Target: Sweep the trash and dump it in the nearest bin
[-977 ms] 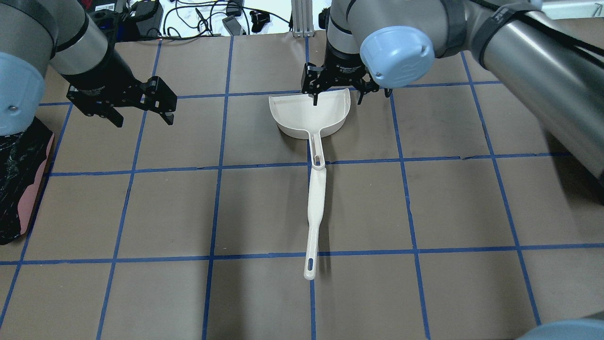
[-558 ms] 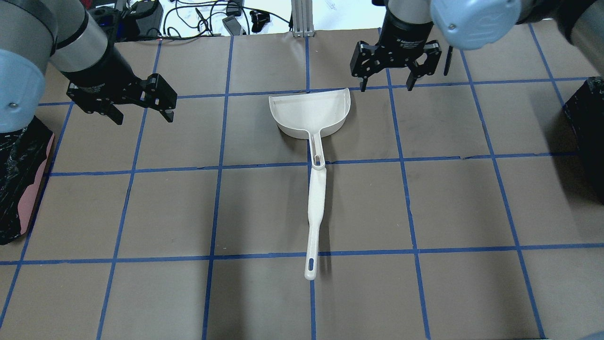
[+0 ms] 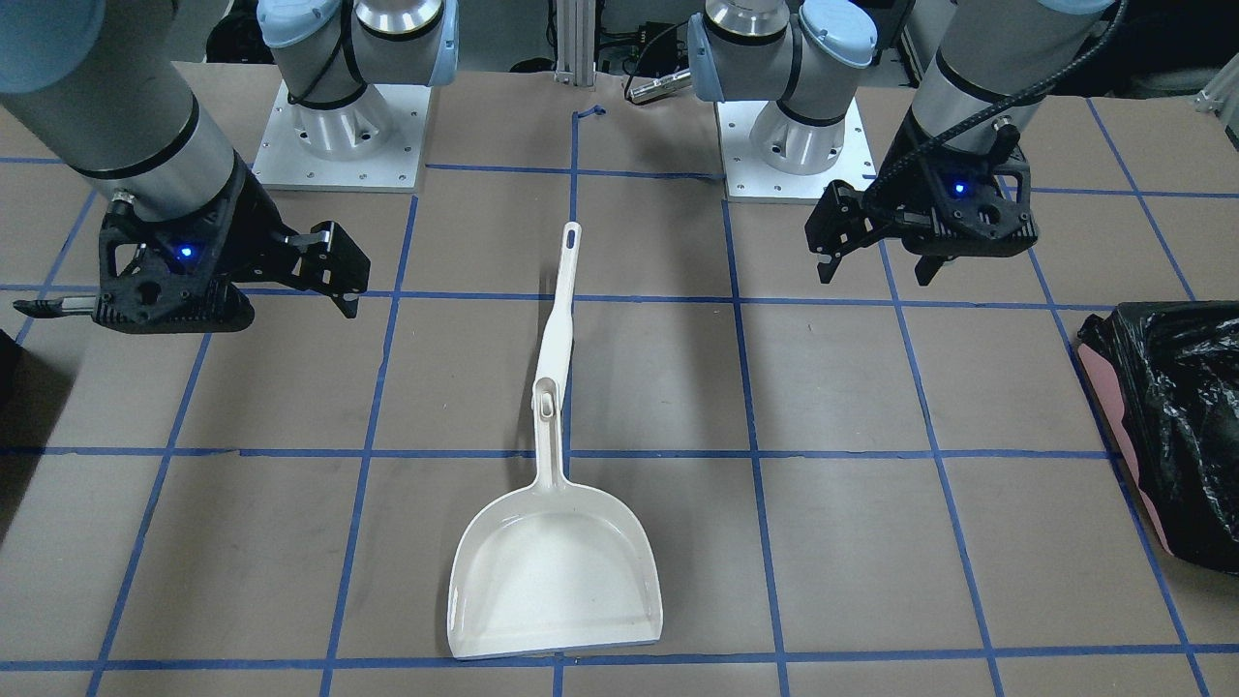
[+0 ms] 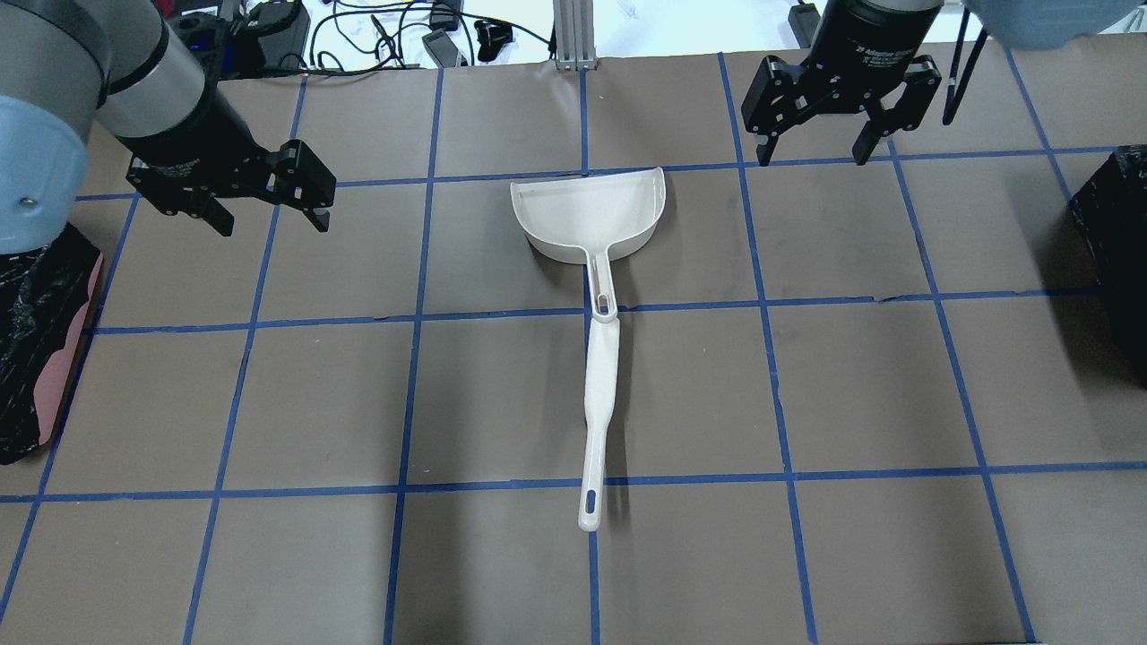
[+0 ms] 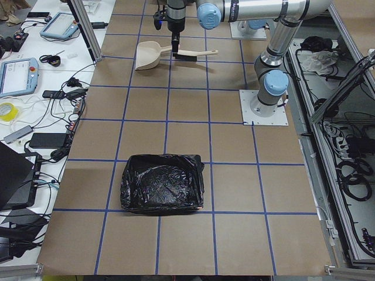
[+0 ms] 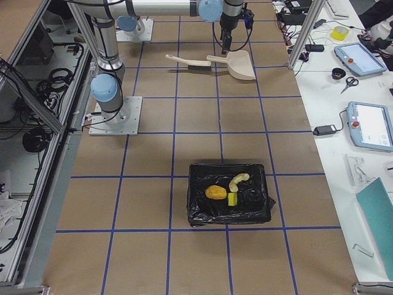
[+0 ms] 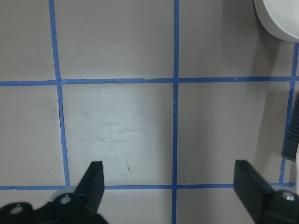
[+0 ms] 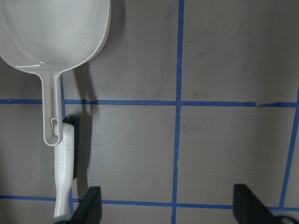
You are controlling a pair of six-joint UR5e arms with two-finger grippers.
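The trash lies inside the black-lined bin (image 6: 199, 209) on my right: the orange-yellow lump (image 6: 215, 192), the sponge block (image 6: 233, 199) and the pale crescent (image 6: 238, 180). The white dustpan (image 4: 587, 219) lies on the table, empty, mouth away from me. The white brush (image 4: 599, 394) lies in line with the dustpan's handle. My right gripper (image 4: 811, 152) is open and empty, raised beyond and to the right of the dustpan. My left gripper (image 4: 269, 215) is open and empty, hovering to the dustpan's left. Both wrist views show open fingers (image 7: 93, 182) (image 8: 252, 205) over bare table.
A second black-lined bin (image 4: 36, 340) stands at the table's left edge and looks empty in the exterior left view (image 5: 162, 182). The right bin's edge shows in the overhead view (image 4: 1111, 260). Cables and devices lie beyond the table's far edge (image 4: 385, 36).
My right gripper has moved from the dustpan's mouth up and away to the right, staying open. The left gripper, dustpan and brush have not moved.
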